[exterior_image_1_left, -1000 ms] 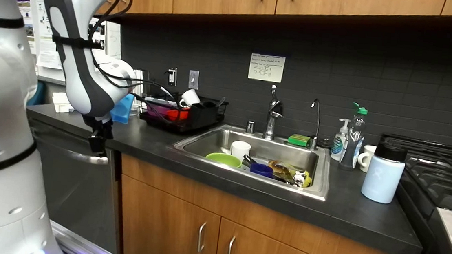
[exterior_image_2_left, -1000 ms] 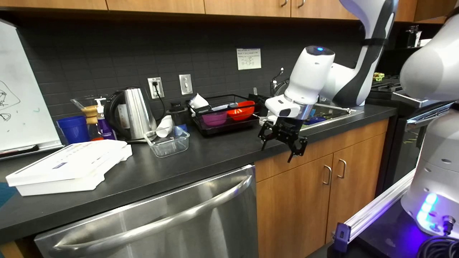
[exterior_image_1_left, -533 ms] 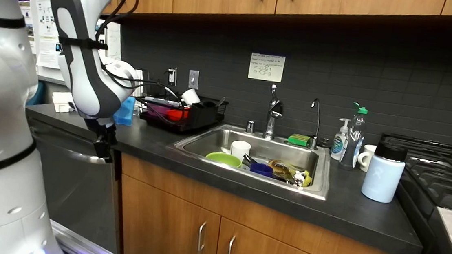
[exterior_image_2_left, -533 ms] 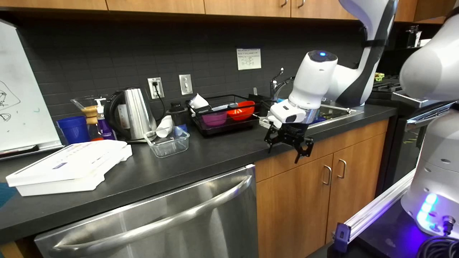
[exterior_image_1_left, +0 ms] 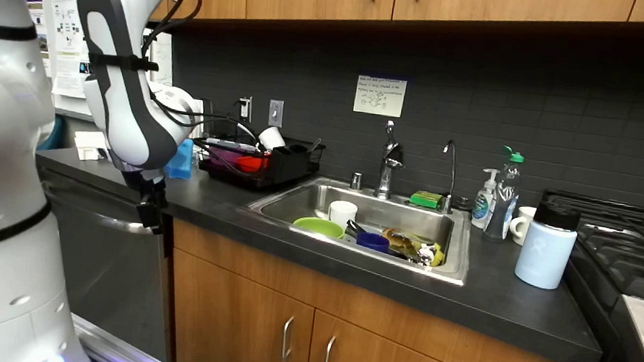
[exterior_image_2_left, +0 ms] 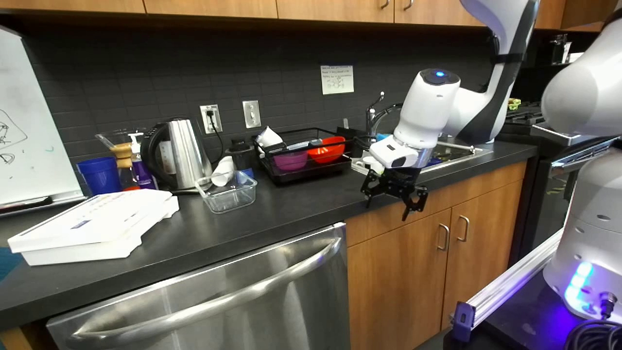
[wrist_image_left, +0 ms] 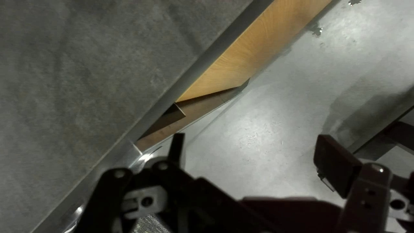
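My black gripper (exterior_image_2_left: pixel 387 209) hangs beside the counter's front edge, level with the wooden sink cabinet (exterior_image_2_left: pixel 398 262). Its jaws stand wide apart with nothing between them. In the wrist view the gripper (wrist_image_left: pixel 254 155) frames only pale grey floor (wrist_image_left: pixel 252 129), and the dark countertop (wrist_image_left: pixel 97 81) fills the upper left. Closest on the counter is the black dish rack (exterior_image_2_left: pixel 311 172), with a red bowl (exterior_image_2_left: pixel 328 150), a purple bowl (exterior_image_2_left: pixel 290 160) and a tilted white mug (exterior_image_2_left: pixel 268 138). The steel sink (exterior_image_1_left: pixel 458 257) holds a white cup (exterior_image_1_left: pixel 342 213), a green bowl (exterior_image_1_left: pixel 318 226) and a blue cup (exterior_image_1_left: pixel 373 242).
A glass container (exterior_image_2_left: pixel 228 197), a kettle (exterior_image_2_left: pixel 187 155) and white boxes (exterior_image_2_left: pixel 92 223) stand on the counter. Past the sink are a dish soap bottle (exterior_image_1_left: pixel 504 200), a light blue bottle (exterior_image_1_left: pixel 545 256) and the stove (exterior_image_1_left: pixel 631 243). The dishwasher handle (exterior_image_2_left: pixel 218 304) juts out below.
The arm has shifted a little toward the sink side, rightward in both exterior views, and the gripper's tilt has changed slightly. The jaws have stayed open. Nothing on the counter has moved.
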Available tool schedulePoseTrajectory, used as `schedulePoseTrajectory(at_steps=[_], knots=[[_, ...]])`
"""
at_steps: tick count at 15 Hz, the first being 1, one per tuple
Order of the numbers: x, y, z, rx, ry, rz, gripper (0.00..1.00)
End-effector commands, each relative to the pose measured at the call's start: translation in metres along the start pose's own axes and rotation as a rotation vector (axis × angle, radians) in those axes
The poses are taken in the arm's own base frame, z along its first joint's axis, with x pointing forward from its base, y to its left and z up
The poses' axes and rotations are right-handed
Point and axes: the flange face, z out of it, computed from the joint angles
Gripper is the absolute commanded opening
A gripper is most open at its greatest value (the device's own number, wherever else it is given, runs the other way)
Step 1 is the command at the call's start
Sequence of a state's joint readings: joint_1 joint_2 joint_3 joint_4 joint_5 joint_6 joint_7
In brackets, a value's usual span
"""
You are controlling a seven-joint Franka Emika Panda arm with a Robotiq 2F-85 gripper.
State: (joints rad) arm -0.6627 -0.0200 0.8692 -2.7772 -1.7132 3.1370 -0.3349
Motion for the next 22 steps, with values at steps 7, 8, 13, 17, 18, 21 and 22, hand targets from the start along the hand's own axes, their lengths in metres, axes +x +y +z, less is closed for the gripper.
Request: schedulePoseTrajectory(at_steps=[7, 8, 13, 17, 18, 21, 22], knots=[[-0.011, -0.022, 0.021, 0.071, 0.010, 0.049, 1.00], [-0.011, -0.023, 0.021, 0.073, 0.010, 0.059, 1.00], [-0.003, -0.019, 0.015, 0.049, 0.022, 0.058, 1.00], [0.018, -0.010, -0.010, -0.024, 0.060, 0.004, 1.00], [0.028, -0.014, -0.024, -0.032, 0.074, 0.000, 1.00], [0.046, -0.006, -0.046, -0.059, 0.123, 0.011, 1.00], [0.055, -0.008, -0.056, -0.059, 0.127, 0.023, 1.00]])
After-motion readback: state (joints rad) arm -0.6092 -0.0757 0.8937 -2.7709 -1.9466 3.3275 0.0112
